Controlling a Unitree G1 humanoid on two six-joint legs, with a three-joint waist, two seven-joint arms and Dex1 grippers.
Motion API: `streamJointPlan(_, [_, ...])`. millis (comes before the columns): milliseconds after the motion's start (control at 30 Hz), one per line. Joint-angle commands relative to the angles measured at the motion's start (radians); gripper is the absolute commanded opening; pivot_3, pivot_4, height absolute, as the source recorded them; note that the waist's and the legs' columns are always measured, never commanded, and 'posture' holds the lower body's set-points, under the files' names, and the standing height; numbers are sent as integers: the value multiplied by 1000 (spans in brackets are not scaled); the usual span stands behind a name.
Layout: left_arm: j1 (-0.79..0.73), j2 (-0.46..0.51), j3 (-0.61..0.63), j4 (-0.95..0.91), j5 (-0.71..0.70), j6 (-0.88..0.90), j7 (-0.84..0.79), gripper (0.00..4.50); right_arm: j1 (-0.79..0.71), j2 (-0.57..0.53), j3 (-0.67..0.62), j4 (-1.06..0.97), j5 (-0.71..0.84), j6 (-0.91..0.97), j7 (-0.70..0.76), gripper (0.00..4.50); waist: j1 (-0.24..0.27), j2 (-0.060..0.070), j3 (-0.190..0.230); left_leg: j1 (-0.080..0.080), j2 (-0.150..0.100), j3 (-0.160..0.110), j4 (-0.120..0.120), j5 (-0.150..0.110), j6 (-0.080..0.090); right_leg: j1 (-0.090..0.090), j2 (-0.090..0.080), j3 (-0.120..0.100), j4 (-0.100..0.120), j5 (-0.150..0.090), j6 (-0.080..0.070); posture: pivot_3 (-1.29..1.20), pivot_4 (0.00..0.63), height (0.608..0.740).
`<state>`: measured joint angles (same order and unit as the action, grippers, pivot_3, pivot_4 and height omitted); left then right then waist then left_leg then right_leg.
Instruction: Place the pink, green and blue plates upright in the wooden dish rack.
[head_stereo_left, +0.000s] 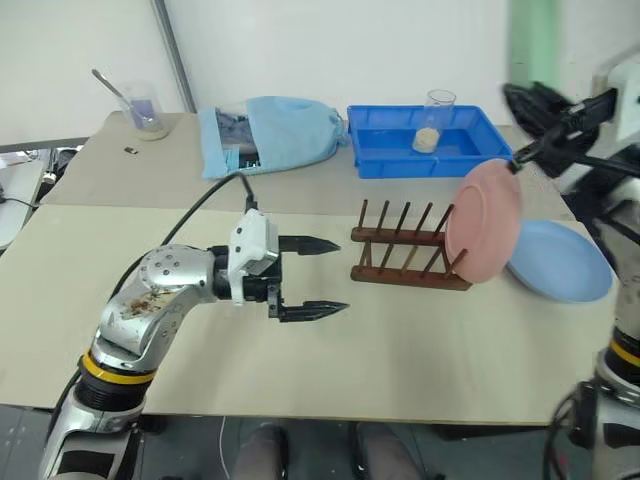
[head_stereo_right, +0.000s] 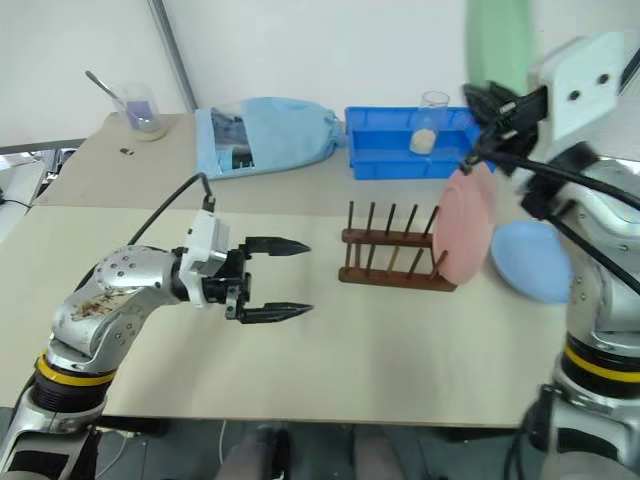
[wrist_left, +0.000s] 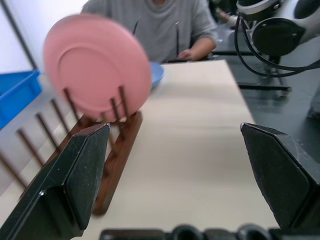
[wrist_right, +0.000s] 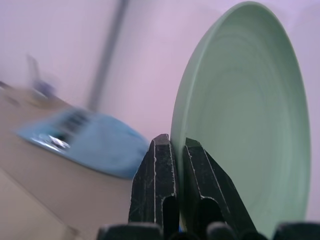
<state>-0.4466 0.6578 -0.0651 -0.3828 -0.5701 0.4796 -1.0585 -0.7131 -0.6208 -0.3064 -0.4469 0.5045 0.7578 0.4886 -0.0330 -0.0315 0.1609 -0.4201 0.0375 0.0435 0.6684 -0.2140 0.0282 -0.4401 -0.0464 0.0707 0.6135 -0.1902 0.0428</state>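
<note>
1. A clear beaker (head_stereo_left: 143, 108) with a spoon in it stands at the far left corner of the desk (head_stereo_left: 200, 350).
2. The left hand (head_stereo_left: 318, 277) hovers above the desk with its two black fingers spread wide and nothing between them, pointing toward the wooden dish rack (head_stereo_left: 405, 250).
3. A light-blue cloth bag (head_stereo_left: 275, 132) lies at the back of the desk, just beside a bright-blue tray (head_stereo_left: 385, 150) that holds a clear cup (head_stereo_left: 433, 120).
4. The rack sits mid-desk — the pink plate (head_stereo_left: 485, 220) stands upright at its right end, leaning a little between the pegs.
5. The blue plate (head_stereo_left: 565, 262) lies flat on the desk just to the right of the rack, partly behind the pink one.
6. The right hand (wrist_right: 177, 150) is raised high at the right, its fingers pinched on the rim of the green plate (wrist_right: 250, 115) — held on edge, well above the desk.
7. A person in a grey top (wrist_left: 160, 25) sits at the far end of the desk in the left wrist view.
</note>
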Motion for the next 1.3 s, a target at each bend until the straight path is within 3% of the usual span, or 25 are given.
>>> streamJointPlan(33, [30, 41, 49, -39, 10, -15, 8, 4500, -46, 61, -93, -24, 255, 155, -34, 29, 3, 0, 0, 0, 0, -1, 0, 0, 0, 0, 0, -1, 0, 0, 0, 0, 150, 740])
streamJointPlan(267, [45, 47, 42, -58, -7, -15, -1, 4500, 89, 72, -231, -24, 608, 371, -179, 29, 22, 0, 0, -2, -2, -1, 1, 0, 0, 1, -2, -1, -1, 0, 0, 0, 150, 740])
streamJointPlan(600, [9, 27, 22, -31, 6, -27, -17, 4500, 207, 26, -279, 57, 925, 377, -384, 29, 10, 0, 0, 1, 2, -1, 2, 0, 1, 2, 2, 0, 1, -1, 1, 0, 150, 740])
streamJointPlan(1200, [-17, -14, 36, -34, -17, -17, 4, 4500, 176, -29, -144, 183, 929, 301, -517, 29, 8, 0, 0, 1, 3, 0, 2, 0, 1, 1, 3, 0, 1, -1, 2, 0, 150, 740])
streamJointPlan(1300, [-14, -12, 32, -38, -17, -19, 7, 4500, 158, -38, -139, 182, 906, 283, -507, 1171, 9, 0, 0, 1, 3, 0, 2, 0, 1, 1, 3, 0, 1, -1, 2, 0, 150, 740])
